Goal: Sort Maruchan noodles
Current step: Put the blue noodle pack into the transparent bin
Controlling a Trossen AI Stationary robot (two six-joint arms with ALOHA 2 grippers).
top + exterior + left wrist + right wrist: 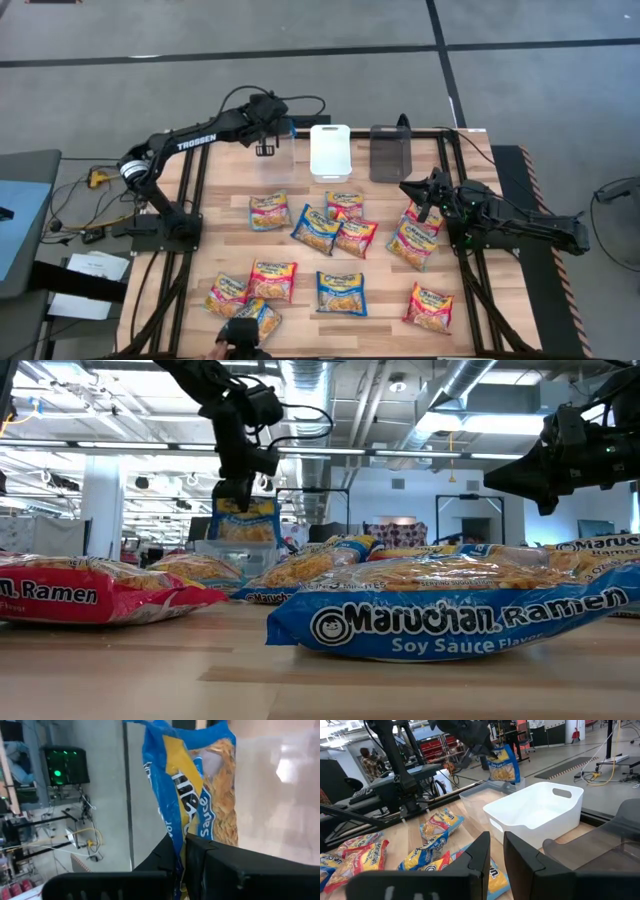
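Observation:
My left gripper point(266, 148) hangs over the clear bin point(475, 796) at the table's far side. It is shut on a blue-and-yellow noodle packet point(245, 522), which dangles above that bin. My right gripper point(497, 852) floats above the table's right half with its fingers a little open, holding nothing. It stands over the red-and-yellow packets point(418, 230) near the dark bin point(390, 152). Several more packets lie flat on the wood, in blue point(341, 292) and in red point(273, 279). My left gripper pinches the blue-and-yellow packet between its two fingers by the wrapper's edge point(178, 839). The fingers come from above, pointing down. The packet is lifted clear and hangs upright below the fingers point(236, 488). Which edge of the wrapper it is, I cannot tell.
The white bin point(330, 150) stands between the clear and the dark one along the far edge. Packets crowd the table's middle and near side. A dark object point(240, 335) sits at the near edge. Black frame rails point(190, 190) run along both sides.

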